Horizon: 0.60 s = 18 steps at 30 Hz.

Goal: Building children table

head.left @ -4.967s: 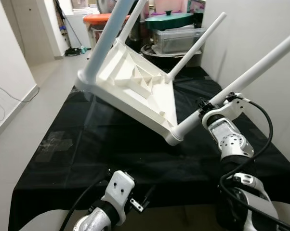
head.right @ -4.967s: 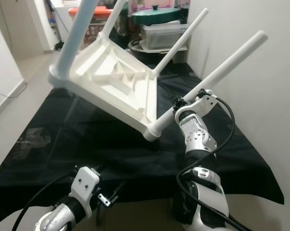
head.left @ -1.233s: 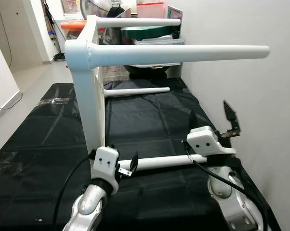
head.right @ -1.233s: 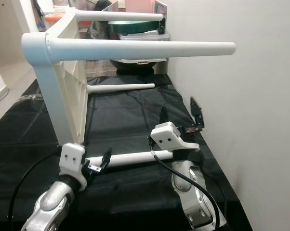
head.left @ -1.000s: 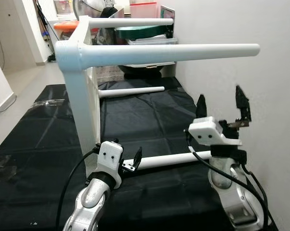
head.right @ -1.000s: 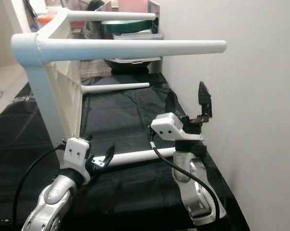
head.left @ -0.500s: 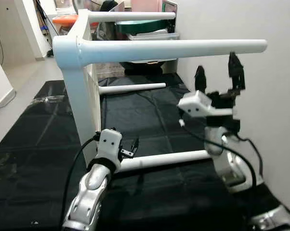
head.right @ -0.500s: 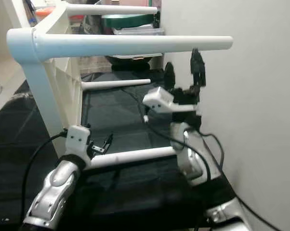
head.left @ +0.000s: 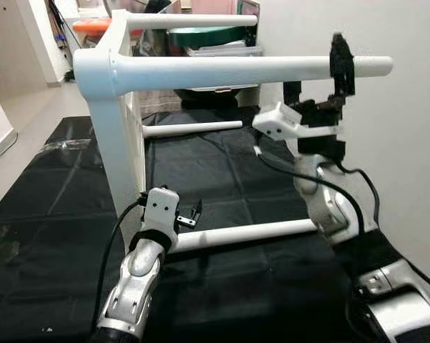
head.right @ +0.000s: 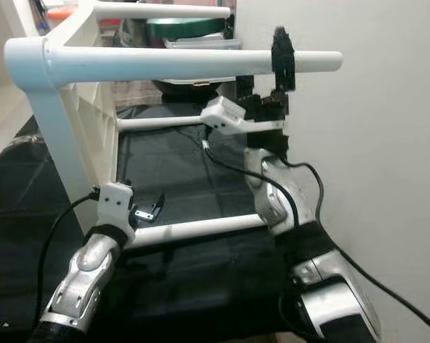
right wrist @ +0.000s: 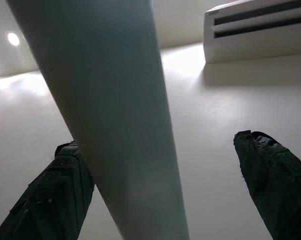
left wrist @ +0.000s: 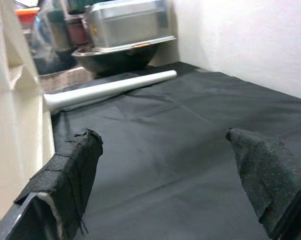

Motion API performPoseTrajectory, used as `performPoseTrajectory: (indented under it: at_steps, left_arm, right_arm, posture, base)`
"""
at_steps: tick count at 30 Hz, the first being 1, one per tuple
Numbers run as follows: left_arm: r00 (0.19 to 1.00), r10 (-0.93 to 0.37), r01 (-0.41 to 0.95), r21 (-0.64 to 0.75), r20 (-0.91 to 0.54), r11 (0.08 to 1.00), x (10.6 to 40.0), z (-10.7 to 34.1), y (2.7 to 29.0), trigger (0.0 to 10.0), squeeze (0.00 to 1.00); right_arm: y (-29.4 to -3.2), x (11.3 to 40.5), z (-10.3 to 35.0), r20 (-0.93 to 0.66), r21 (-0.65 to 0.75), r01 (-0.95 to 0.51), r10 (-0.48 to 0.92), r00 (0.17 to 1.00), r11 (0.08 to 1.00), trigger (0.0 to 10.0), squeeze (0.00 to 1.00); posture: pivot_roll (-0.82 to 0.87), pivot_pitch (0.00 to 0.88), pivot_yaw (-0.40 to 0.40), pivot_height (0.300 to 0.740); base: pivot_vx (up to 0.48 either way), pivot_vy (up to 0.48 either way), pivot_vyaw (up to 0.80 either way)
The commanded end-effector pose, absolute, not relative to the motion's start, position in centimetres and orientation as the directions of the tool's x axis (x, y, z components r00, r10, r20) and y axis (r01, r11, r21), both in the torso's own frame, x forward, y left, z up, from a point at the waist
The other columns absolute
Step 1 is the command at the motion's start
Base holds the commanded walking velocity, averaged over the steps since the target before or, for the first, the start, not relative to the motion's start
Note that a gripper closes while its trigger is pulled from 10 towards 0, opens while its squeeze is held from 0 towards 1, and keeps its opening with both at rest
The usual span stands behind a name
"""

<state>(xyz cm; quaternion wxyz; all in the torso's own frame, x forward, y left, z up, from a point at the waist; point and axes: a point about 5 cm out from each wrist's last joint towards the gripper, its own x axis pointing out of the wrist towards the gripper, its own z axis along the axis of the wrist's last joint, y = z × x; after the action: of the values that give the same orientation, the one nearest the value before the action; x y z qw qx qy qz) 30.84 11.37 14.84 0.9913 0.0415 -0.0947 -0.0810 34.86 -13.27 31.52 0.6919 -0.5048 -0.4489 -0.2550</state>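
A white children's table (head.left: 120, 146) lies on its side on a black cloth (head.left: 51, 193), all legs pointing right. My right gripper (head.left: 316, 75) is raised to the upper near leg (head.left: 229, 71) close to its free end. It is open, one finger in front of the leg and one behind. In the right wrist view the leg (right wrist: 115, 100) runs between the fingertips (right wrist: 275, 190). My left gripper (head.left: 189, 214) is open just above the lower near leg (head.left: 243, 234), near its base at the tabletop. The left wrist view shows the far lower leg (left wrist: 110, 89).
A pale wall (head.left: 408, 143) runs close along the right, just past the leg ends. Behind the table stand a green-lidded pot (head.left: 208, 36), a clear plastic box (head.left: 226, 51) and an orange-lidded bin (head.left: 93, 25). Bare floor (head.left: 15, 100) lies to the left.
The table went from tilted, held by one leg, to lying on its side. In the last second my right gripper rose from just below the upper leg to straddle it. The left gripper moved less.
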Motion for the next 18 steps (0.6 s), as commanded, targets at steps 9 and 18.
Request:
performPoseTrajectory:
  at_steps: [9,18]
  left_arm:
    - [0.978,-0.108,0.085,0.133,0.179,0.987,31.6,14.5,12.8,10.0,0.00]
    - [0.984,-0.013,-0.015,0.151,0.180,0.988,32.5,14.4,14.5,10.0,0.00]
  right_arm:
    - [-11.8,35.5,32.1,0.889,-0.453,0.808,0.129,0.439,0.376,0.0,0.00]
    - [-11.9,35.9,32.0,0.887,-0.455,0.799,0.122,0.445,0.394,0.0,0.00]
  posture:
    - [0.10,0.000,-0.036,0.740]
    - [0.09,0.000,-0.031,0.740]
  base:
    - [0.000,0.000,0.00]
    - [0.000,0.000,0.00]
